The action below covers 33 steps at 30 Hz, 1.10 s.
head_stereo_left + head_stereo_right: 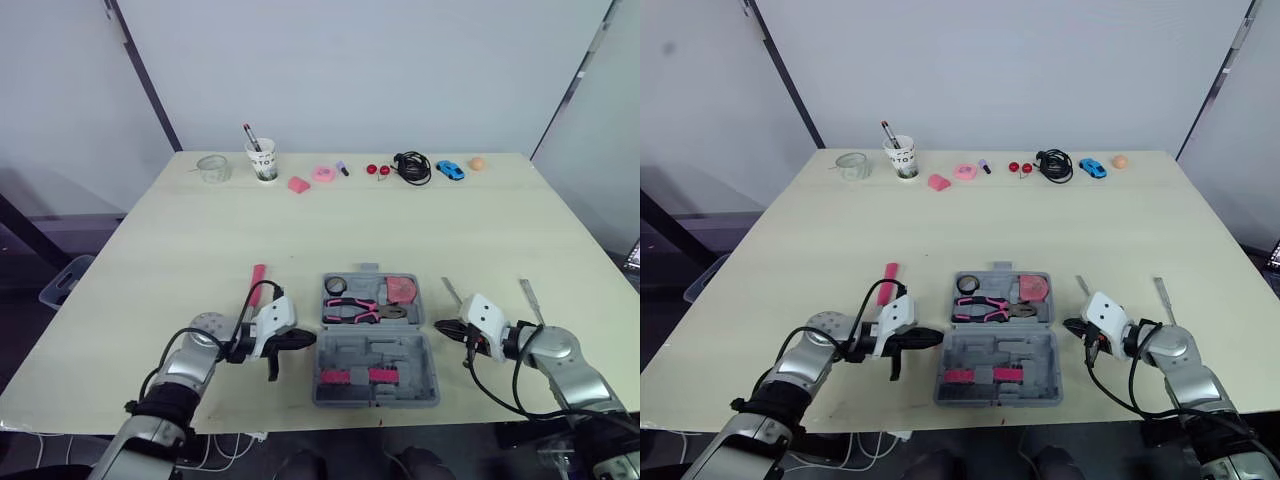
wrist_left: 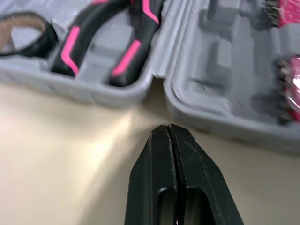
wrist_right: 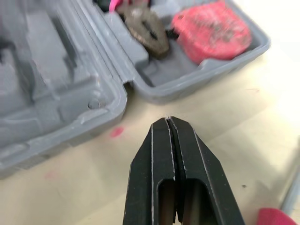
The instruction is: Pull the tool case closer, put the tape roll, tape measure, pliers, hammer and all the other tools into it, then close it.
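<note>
Got the tool case (image 1: 375,350) lying open near the tabletop's (image 1: 200,240) front edge, with pliers (image 1: 352,311), tape roll (image 1: 335,286) and tape measure (image 1: 402,289) seated in the far half. Flanked by left pincer (image 2: 168,127) and right pincer (image 3: 168,120), both pinched fully shut, holding nothing. Could easily get closed too early, leaving the hammer (image 1: 257,278) out, or nudged off the edge by a clumsy push.

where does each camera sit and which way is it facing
Left eye: on the head, looking forward and down at the table and open case; left gripper and right gripper show.
Right eye: beside it, same scene.
Left wrist: along the shut left gripper toward the pliers.
Right wrist: along the shut right gripper toward the tape measure.
All four share the case.
</note>
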Available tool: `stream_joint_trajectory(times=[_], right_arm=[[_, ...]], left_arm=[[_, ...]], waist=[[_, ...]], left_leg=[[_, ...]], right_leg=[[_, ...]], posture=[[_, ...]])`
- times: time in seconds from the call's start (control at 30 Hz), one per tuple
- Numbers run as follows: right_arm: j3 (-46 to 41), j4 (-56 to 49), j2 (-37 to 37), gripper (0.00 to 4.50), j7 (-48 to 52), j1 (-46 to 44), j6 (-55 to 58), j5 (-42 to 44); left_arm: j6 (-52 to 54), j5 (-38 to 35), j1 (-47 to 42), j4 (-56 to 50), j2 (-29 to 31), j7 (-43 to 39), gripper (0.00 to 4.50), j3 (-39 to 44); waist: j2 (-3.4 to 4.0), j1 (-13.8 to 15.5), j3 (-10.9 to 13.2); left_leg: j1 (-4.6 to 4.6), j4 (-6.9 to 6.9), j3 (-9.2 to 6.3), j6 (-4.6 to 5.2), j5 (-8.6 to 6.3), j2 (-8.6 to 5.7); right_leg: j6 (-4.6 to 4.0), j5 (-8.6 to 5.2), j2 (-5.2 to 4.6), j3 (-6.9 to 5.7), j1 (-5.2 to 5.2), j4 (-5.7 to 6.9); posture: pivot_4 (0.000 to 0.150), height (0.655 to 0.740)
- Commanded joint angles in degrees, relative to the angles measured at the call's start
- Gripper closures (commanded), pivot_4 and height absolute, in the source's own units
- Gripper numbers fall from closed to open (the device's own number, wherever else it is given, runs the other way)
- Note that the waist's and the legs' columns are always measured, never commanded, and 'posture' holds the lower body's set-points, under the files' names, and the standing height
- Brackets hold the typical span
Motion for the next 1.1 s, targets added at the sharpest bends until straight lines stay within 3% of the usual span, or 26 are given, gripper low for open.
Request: stream_joint_trajectory(times=[0.03,0.27,0.5,0.6,0.67,0.77,0.83,0.87,0.9,1.0,1.07,1.1], right_arm=[[-4.88,-5.19,-0.27,4.5,-2.99,1.97,0.06,3.11],[-15.97,-14.62,0.6,4.5,-9.44,10.76,4.23,10.35],[-25.51,-19.92,1.25,4.5,-12.4,21.09,4.93,15.39],[-28.51,-21.0,1.47,3.79,-12.53,25.29,4.78,16.96],[-29.42,-21.36,1.38,2.82,-12.24,27.21,4.03,17.07],[-33.04,-21.48,2.88,1.21,-12.16,32.55,2.6,18.72],[-35.14,-21.38,4.0,0.15,-11.7,36.37,1.41,19.67],[-35.97,-21.25,4.51,0.07,-11.39,38.13,0.68,19.89],[-36.64,-21.18,4.96,0.0,-11.22,39.51,0.13,20.23],[-38.18,-20.2,6.11,0.0,-10.93,42.67,-1.5,20.53],[-38.64,-19.07,6.68,0.0,-10.84,43.95,-2.45,20.51],[-38.66,-18.51,6.85,0.0,-10.6,44.49,-2.94,20.47]], left_arm=[[2.48,-3.9,2.23,-5.78,1.23,1.01,4.45,3.59],[7.09,-16.45,10.66,-20.32,2.82,3.4,4.45,15.86],[7.74,-20.51,23.39,-25.09,4.85,6.86,4.45,26.3],[7.34,-21.37,28.85,-25.69,5.14,7.4,4.5,29.27],[7.27,-21.78,30.78,-26.1,4.9,7.84,4.5,30.33],[7.14,-22.67,35.04,-25.7,3.27,10.33,3.63,33.49],[6.57,-22.84,37.93,-25.02,2.19,11.5,2.63,35.29],[6.42,-22.93,39.33,-24.91,1.63,12.03,2.52,36.08],[6.3,-23.06,40.53,-24.91,1.19,12.37,1.86,36.68],[5.69,-23.31,43.55,-25.51,0.41,12.25,0.97,37.52],[5.43,-23.45,44.49,-26.04,0.35,12.02,0.06,37.57],[5.45,-23.59,44.57,-26.17,0.36,12.04,0.06,37.61]], waist=[[-0.01,0.2,0.02],[-0.05,0.41,0.05],[-0.03,0.16,0.06],[-0.03,0.26,0.06],[-0.07,0.36,0.06],[-0.08,0.43,0.05],[-0.09,0.4,0.04],[-0.09,0.34,0.06],[-0.09,0.33,0.05],[-0.1,0.25,0.05],[-0.13,0.22,0.04],[-0.14,0.22,0.03]], left_leg=[[-0.01,0.0,0.0,0.0,0.0,0.0],[-0.09,0.01,0.01,-0.01,0.0,0.01],[0.01,-0.07,0.05,-0.01,-0.01,0.04],[0.0,-0.08,0.07,-0.01,-0.01,0.04],[0.01,-0.07,0.08,-0.02,-0.01,0.03],[0.01,-0.06,0.07,-0.02,-0.01,0.03],[0.0,-0.13,0.05,-0.03,-0.02,0.03],[0.01,-0.17,0.05,-0.03,-0.02,0.03],[-0.03,-0.2,0.06,-0.03,-0.02,0.03],[-0.01,-0.22,0.03,-0.03,-0.03,0.05],[0.04,-0.21,-0.01,-0.04,-0.03,0.23],[0.04,-0.21,-0.01,-0.04,-0.03,0.23]], right_leg=[[0.0,0.0,0.0,0.0,0.0,0.0],[0.0,0.0,-0.07,-0.03,-0.01,-0.05],[-0.22,-0.14,-0.09,-0.01,-0.01,-0.06],[-0.23,-0.15,-0.13,0.0,-0.01,-0.11],[-0.24,-0.15,-0.18,-0.01,0.0,-0.12],[-0.24,-0.15,-0.22,-0.01,-0.01,-0.14],[-0.24,-0.17,-0.25,-0.02,-0.01,-0.21],[-0.23,-0.17,-0.25,-0.02,-0.01,-0.26],[-0.24,-0.16,-0.25,-0.03,-0.02,-0.32],[-0.24,-0.16,-0.29,-0.02,-0.03,-0.37],[-0.23,-0.16,-0.42,0.0,-0.1,-0.38],[-0.22,-0.16,-0.43,0.0,-0.11,-0.38]], posture=[[0.15,0.74],[0.15,0.74],[0.15,0.74],[0.15,0.74],[0.15,0.74],[0.15,0.74],[0.15,0.74],[0.15,0.74],[0.15,0.74],[0.15,0.74],[0.15,0.74],[0.15,0.74]])
